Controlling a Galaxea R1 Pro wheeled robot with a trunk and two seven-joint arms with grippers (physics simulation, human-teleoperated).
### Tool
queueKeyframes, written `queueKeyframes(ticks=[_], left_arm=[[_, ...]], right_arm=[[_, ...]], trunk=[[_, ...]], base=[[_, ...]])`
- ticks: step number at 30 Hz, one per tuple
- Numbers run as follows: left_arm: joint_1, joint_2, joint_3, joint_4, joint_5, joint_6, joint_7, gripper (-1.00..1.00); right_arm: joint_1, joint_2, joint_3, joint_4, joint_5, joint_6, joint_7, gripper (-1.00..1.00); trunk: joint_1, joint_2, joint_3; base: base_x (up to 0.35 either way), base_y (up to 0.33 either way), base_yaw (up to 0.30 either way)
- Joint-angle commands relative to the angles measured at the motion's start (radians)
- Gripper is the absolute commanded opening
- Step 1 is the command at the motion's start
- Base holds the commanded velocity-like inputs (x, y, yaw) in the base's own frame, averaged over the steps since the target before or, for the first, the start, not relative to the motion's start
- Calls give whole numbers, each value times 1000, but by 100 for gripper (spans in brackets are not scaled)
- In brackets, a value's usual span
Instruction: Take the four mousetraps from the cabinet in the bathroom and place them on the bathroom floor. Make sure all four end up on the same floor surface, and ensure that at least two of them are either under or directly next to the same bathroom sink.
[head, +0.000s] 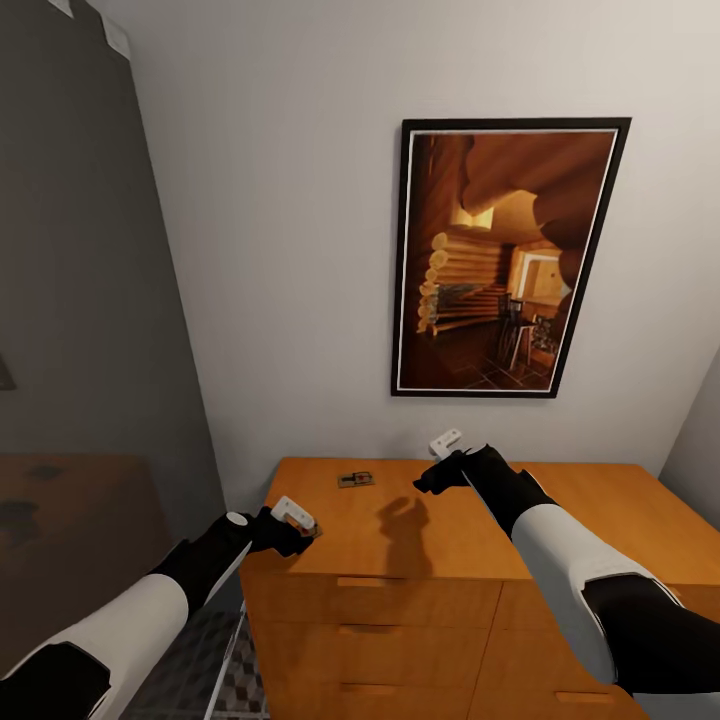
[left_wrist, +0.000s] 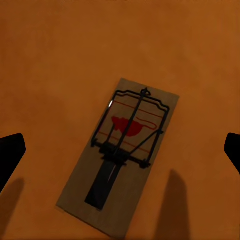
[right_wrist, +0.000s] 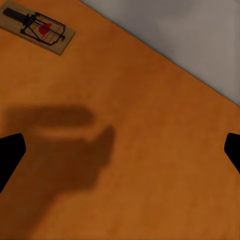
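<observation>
- Head view: a mousetrap (head: 355, 479) lies at frame centre on the cabinet (head: 600, 500), between the left gripper (head: 305, 527) and right gripper (head: 440, 470); a framed picture (head: 505, 258) hangs above.
- Left wrist view: another mousetrap (left_wrist: 120, 155) lies centred between the parted fingers (left_wrist: 10, 152).
- Right wrist view: fingers (right_wrist: 10, 150) wide apart; the trap sits upper left.

No text, label, brand name, number or sign can be read in the pictures. A red mark is seen on the board of the mousetrap (left_wrist: 120, 155) in the left wrist view, and the same kind of red mark on the mousetrap (right_wrist: 39, 28) in the right wrist view, but no letters can be made out in either. On the framed picture (head: 505, 255) on the wall, a log cabin interior is shown, without any writing on it.
</observation>
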Motion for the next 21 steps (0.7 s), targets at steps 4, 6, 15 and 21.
queueKeyframes(ticks=[4,6,15,21], left_arm=[[0,1,-2,-3,-3,6,-3,100],[0,1,-2,-3,-3,6,-3,100],[1,2,-2,-3,-3,6,-3,100],[0,2,-2,-3,-3,6,-3,100]], right_arm=[[0,0,1,-2,11,3,6,100],[0,0,1,-2,11,3,6,100],[0,0,1,-2,11,3,8,100],[0,0,1,-2,12,3,11,100]], trunk=[[16,-29,-13],[23,-43,-19],[50,-92,-41],[50,-92,-41]], base=[[0,0,0],[0,0,0],[0,0,0],[0,0,0]])
